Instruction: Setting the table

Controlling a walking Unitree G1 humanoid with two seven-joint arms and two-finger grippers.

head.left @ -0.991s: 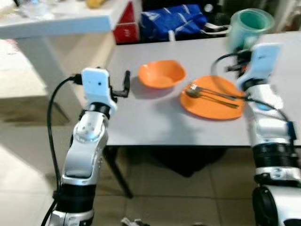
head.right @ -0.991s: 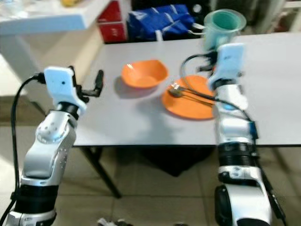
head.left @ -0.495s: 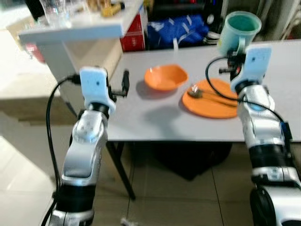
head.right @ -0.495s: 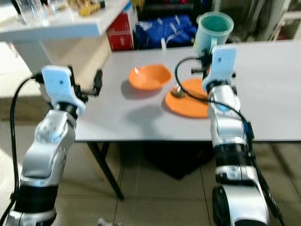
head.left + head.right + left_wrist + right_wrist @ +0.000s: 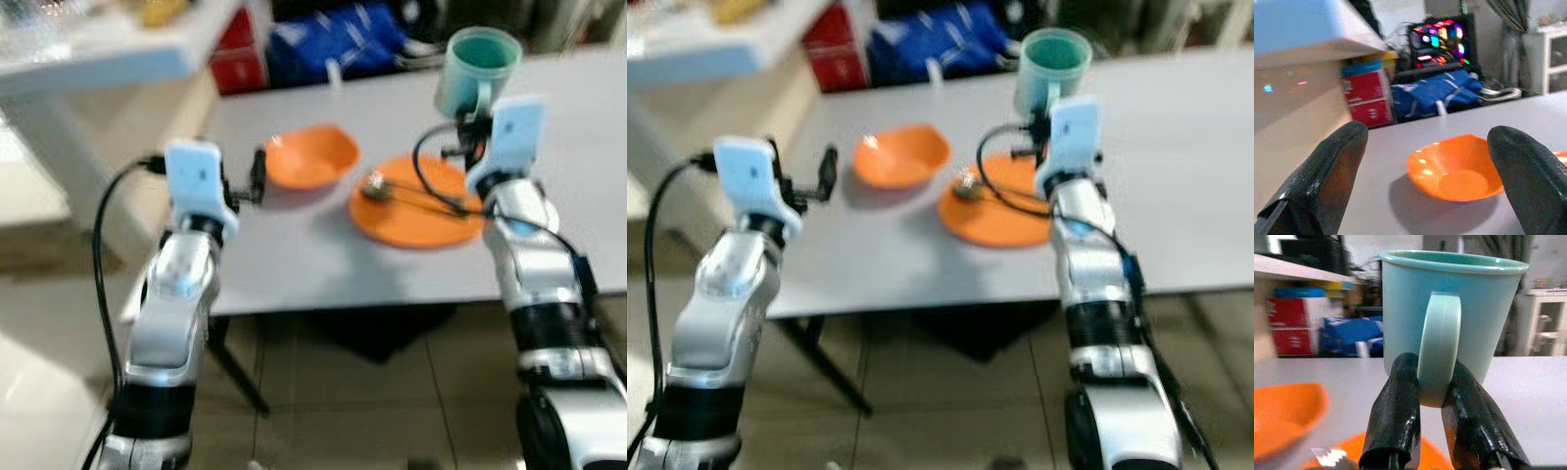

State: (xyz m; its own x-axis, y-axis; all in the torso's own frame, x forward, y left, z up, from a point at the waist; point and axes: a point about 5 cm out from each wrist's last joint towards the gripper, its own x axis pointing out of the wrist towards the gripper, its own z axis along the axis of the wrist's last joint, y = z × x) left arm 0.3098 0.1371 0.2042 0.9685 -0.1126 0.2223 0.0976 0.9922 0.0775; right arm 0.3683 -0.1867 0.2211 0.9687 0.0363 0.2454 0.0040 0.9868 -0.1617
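A teal mug [image 5: 477,69] hangs upright above the far edge of an orange plate [image 5: 416,201]. My right gripper [image 5: 1436,382] is shut on its handle, one black finger [image 5: 1396,406] on each side. A spoon and fork [image 5: 407,192] lie across the plate. To the plate's left an orange bowl [image 5: 312,155] sits on the grey table [image 5: 294,255]. My left gripper [image 5: 258,174] hovers open at the table's left side, just short of the bowl [image 5: 1457,169], and holds nothing.
A white table [image 5: 108,54] stands at the back left, off the grey table's far left corner. A blue bag [image 5: 333,39] and red boxes [image 5: 235,44] sit at about table height behind the grey table. Tiled floor runs along the near edge.
The whole view has shifted and blurred, so the camera moved. Both arms keep much the same pose, and the mug stays in the right gripper.
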